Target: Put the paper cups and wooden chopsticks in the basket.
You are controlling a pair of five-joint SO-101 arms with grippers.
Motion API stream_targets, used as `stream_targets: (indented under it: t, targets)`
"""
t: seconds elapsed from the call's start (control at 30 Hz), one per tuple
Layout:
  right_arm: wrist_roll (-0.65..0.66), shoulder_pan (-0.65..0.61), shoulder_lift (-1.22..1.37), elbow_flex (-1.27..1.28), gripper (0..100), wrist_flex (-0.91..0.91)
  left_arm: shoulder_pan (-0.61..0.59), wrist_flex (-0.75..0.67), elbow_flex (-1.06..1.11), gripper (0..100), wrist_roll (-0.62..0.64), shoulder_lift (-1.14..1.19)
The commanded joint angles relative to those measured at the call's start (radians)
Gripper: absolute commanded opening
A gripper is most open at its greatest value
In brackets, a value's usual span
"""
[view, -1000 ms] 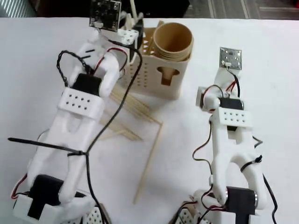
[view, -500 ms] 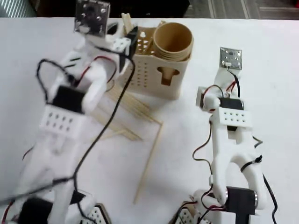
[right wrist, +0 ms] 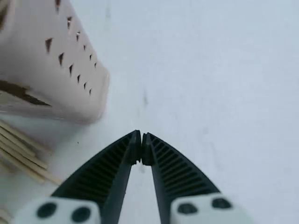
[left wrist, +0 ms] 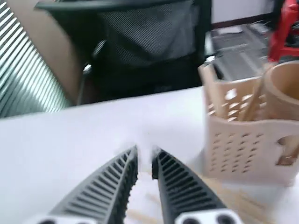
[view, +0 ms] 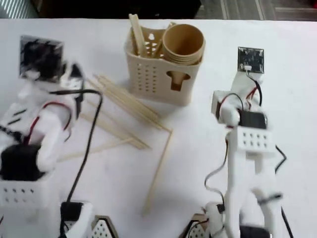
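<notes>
A beige perforated basket (view: 163,77) stands at the back middle of the table, holding stacked paper cups (view: 183,42) and a few upright wooden chopsticks (view: 137,34). Several loose chopsticks (view: 124,104) lie fanned on the table in front of and left of it, and one more chopstick (view: 158,171) lies nearer the front. My left gripper (left wrist: 145,156) hovers over the table left of the basket (left wrist: 243,140), open by a narrow gap and holding nothing. My right gripper (right wrist: 140,142) is shut and empty, low over bare table to the right of the basket (right wrist: 51,70).
The left arm (view: 34,134) stands over the table's left side, the right arm (view: 247,134) over the right side. An office chair (left wrist: 140,42) stands beyond the table's far edge. A loose chopstick lies on the table between the arms at the front.
The left arm has swung away from the basket to the left, and chopsticks now stand in the basket where its gripper was. The right arm has shifted slightly.
</notes>
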Motion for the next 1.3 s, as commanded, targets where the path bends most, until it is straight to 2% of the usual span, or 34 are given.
stream_targets:
  t: [0.0, 0.13, 0.27, 0.53, 0.8, 1.13, 1.27]
  targets:
    - [0.084, -0.059, -0.202, -0.02, 2.1, 0.077, -0.154, 0.006, 0.126, 7, -0.002, -0.108]
    - [0.193, -0.283, -0.294, -0.094, 2.1, 0.229, -0.338, 0.002, 0.318, 7, 0.035, -0.199]
    - [0.206, -0.509, -0.216, -0.241, 2.1, 0.34, -0.496, -0.003, 0.468, 7, 0.127, -0.252]
    - [0.282, -0.774, 0.197, -0.489, 2.2, 0.4, -0.564, -0.11, 0.635, 7, 0.16, -0.278]
    - [0.282, -0.862, 0.636, -0.772, 13.3, 0.397, -0.567, -0.203, 0.736, 7, 0.196, -0.278]
    - [0.327, -0.909, 1.173, -1.215, 13.8, 0.381, -0.628, -0.204, 0.752, 7, 0.196, -0.278]
    - [0.327, -0.928, 1.323, -1.366, 13.9, 0.407, -0.628, -0.253, 0.779, 7, 0.195, -0.278]
